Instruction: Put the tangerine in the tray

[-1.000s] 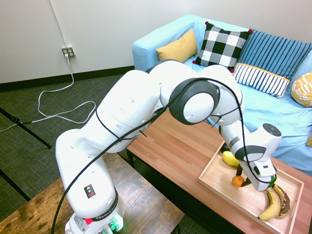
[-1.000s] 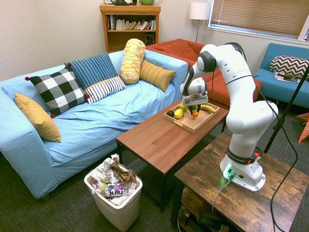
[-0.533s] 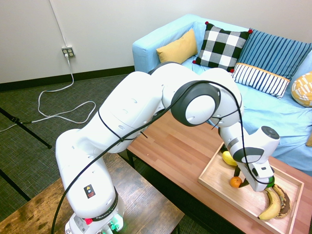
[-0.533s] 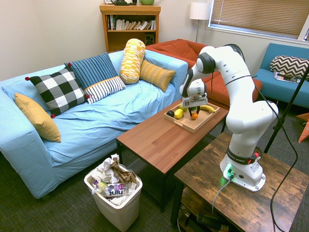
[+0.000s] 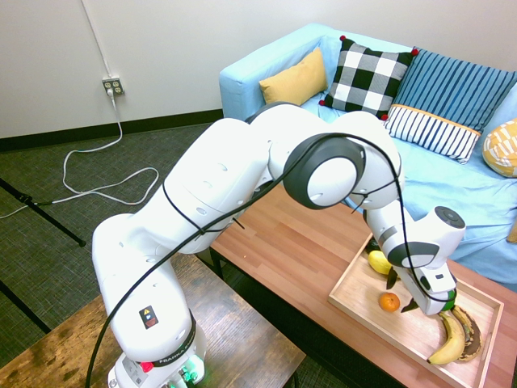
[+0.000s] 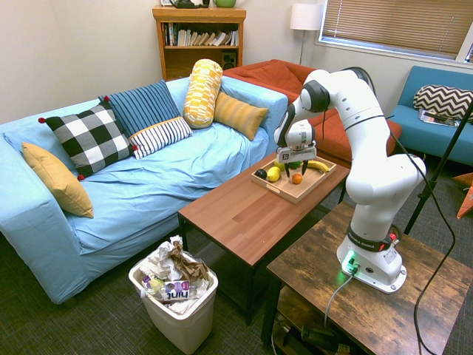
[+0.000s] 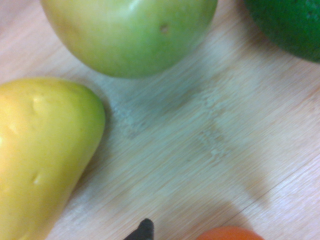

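The tangerine [image 5: 389,301] is a small orange fruit lying on the floor of the light wooden tray [image 5: 420,333], near the tray's front rim. My gripper [image 5: 401,293] hangs just over it, open, with one dark finger on each side and neither touching the fruit. In the second exterior view the tangerine [image 6: 296,178] sits in the tray [image 6: 292,196] under the gripper [image 6: 295,168]. In the wrist view only an orange sliver of the tangerine [image 7: 227,234] shows, on the pale tray floor [image 7: 200,140].
A yellow fruit [image 5: 378,262], a green apple [image 7: 130,35] and a dark-green lime [image 7: 290,25] share the tray, with bananas [image 5: 452,339] at its far end. The tray rests on a brown coffee table [image 5: 299,242] beside a blue sofa [image 6: 148,170].
The gripper came down with the tangerine to the tray floor, then opened and let it go. The fruit now lies free between the spread fingers.
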Action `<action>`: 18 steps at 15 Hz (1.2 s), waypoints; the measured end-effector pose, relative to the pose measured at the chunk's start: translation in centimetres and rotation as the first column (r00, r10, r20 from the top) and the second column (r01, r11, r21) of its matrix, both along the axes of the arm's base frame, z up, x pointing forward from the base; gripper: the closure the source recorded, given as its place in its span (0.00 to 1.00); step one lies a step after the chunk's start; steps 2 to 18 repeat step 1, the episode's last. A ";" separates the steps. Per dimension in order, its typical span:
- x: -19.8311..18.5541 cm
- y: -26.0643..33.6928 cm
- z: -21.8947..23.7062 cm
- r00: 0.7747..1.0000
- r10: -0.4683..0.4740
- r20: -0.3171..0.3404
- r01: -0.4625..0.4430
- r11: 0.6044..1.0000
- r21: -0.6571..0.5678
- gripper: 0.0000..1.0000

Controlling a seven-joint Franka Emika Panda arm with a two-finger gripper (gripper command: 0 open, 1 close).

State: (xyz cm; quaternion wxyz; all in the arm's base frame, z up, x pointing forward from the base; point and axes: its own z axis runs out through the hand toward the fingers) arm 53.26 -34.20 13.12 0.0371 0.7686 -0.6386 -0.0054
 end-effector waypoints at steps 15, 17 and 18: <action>0.1 -0.2 1.4 1.000 0.000 0.005 0.000 1.000 -0.002 0.00; 0.1 -0.2 1.4 1.000 0.000 0.005 0.000 1.000 -0.002 0.00; 0.1 -0.2 1.4 1.000 0.000 0.005 0.000 1.000 -0.002 0.00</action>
